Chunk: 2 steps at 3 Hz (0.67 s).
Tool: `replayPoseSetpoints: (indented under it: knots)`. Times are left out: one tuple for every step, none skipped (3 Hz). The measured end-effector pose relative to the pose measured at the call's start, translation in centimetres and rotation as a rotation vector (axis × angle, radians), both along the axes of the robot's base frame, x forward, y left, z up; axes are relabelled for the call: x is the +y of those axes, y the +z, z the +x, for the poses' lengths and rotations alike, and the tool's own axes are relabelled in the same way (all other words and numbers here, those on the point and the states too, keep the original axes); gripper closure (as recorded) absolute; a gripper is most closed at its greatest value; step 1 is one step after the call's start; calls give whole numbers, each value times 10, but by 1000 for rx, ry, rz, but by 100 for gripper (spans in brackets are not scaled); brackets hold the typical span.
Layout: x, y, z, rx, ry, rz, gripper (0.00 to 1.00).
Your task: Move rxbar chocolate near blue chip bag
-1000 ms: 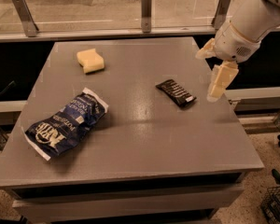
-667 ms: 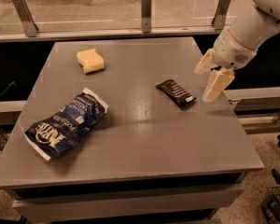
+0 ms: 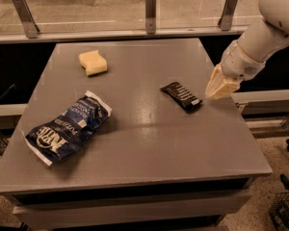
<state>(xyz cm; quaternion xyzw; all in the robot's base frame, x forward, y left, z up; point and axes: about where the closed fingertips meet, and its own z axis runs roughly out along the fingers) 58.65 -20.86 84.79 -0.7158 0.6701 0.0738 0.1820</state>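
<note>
The rxbar chocolate (image 3: 181, 96) is a small flat black wrapper with white text lines, lying on the grey table (image 3: 149, 143) right of centre. The blue chip bag (image 3: 67, 127) is a large crinkled dark blue bag with white lettering, lying at the front left. My gripper (image 3: 216, 91), with cream fingers on a white arm, hangs low over the table's right edge, just right of the bar and a short gap from it. It is mostly closed and holds nothing.
A pale yellow sponge (image 3: 93, 62) lies at the back left of the table. A metal rail with posts (image 3: 151, 11) runs behind the table. The table's right edge lies under the arm, with floor and a dark wire basket (image 3: 285, 208) beyond.
The gripper has moved down and slightly left, from above the table's right edge to just beside the bar. The bar, the bag and the sponge have not moved.
</note>
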Motion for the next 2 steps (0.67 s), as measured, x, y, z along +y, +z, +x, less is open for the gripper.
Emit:
replayPoseSetpoints:
  knots:
    - [5, 7, 2, -48, 19, -34, 100]
    - [7, 24, 8, -97, 32, -68, 100]
